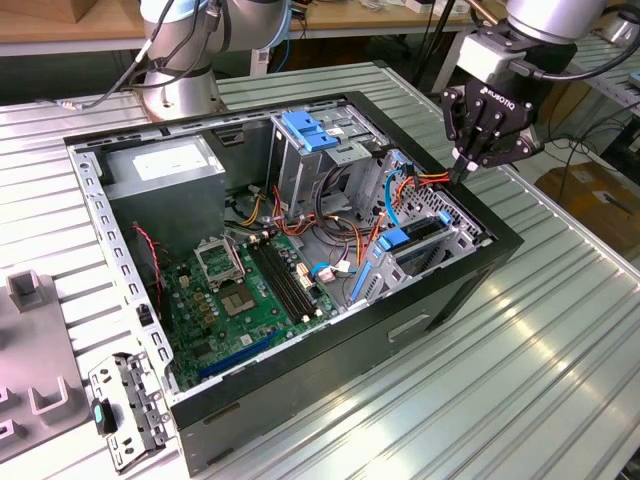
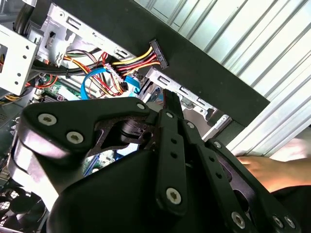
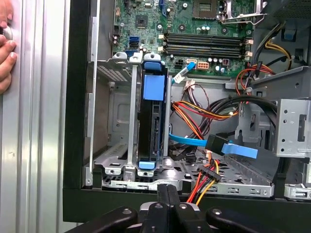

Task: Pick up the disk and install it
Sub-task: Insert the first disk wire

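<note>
One disk [image 3: 150, 116] between cage walls [image 3: 132, 126], tool [image 3: 167, 196] at case rim [image 3: 97, 204]

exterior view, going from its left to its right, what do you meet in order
metal bracket → cpu socket → blue clip on the tall cage → disk in its bay → gripper

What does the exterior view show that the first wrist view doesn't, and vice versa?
Exterior view's own: the silver-grey robot arm base, and a grey metal bracket with a green tab lying on the ribbed metal table.
First wrist view's own: a person's hand beside the black computer case.
Shared: the green motherboard, the dark disk in its bright blue plastic carrier, standing on edge in the drive bay, and the shut gripper near the case's rim.
</note>
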